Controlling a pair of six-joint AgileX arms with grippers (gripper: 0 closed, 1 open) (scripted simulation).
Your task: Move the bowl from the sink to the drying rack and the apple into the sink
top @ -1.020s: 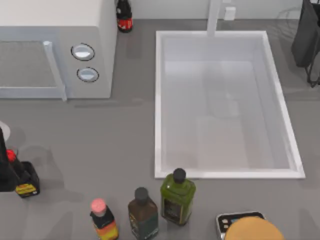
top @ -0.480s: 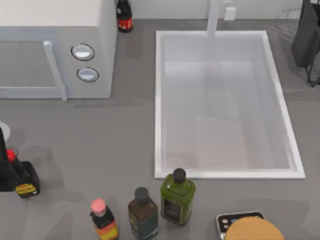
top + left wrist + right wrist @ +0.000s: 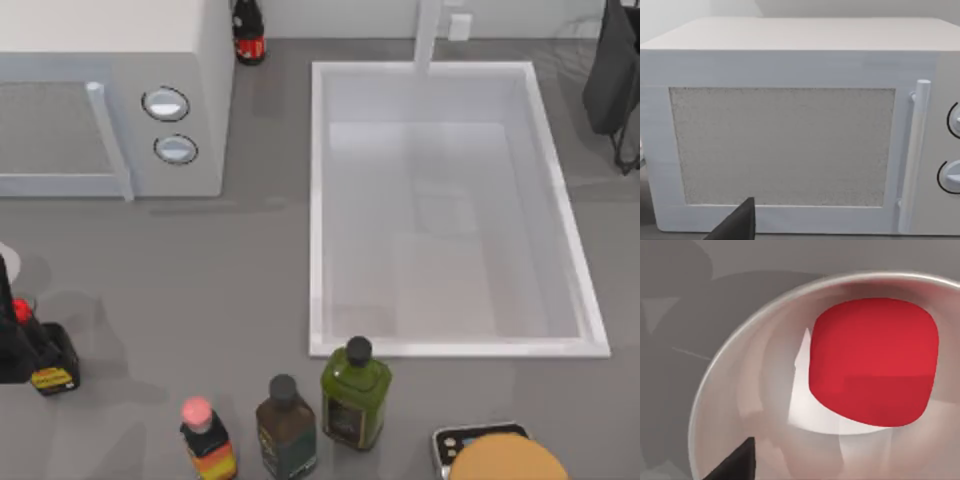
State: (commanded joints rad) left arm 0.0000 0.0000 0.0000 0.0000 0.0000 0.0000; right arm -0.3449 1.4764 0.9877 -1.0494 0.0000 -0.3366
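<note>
The white sink [image 3: 318, 210] stands at the centre right of the table, and its basin holds nothing. The bowl is out of view. In the right wrist view the red apple [image 3: 872, 362] lies inside a shiny silver round dish [image 3: 735, 390], close under the camera, with one dark fingertip [image 3: 735, 465] at the picture's edge. My right arm [image 3: 612, 70] hangs at the table's far right corner. Thin dark wires [image 3: 628, 152] show beside it; whether they are the drying rack I cannot tell. My left arm [image 3: 8, 340] sits at the left edge.
A white microwave [image 3: 110, 60] fills the far left and faces the left wrist camera [image 3: 785, 145]. Several bottles [image 3: 285, 425] stand along the front edge. A red-capped bottle [image 3: 48, 362] stands by the left arm, another [image 3: 248, 35] to the right of the microwave. A tan disc on a scale [image 3: 500, 458] sits front right.
</note>
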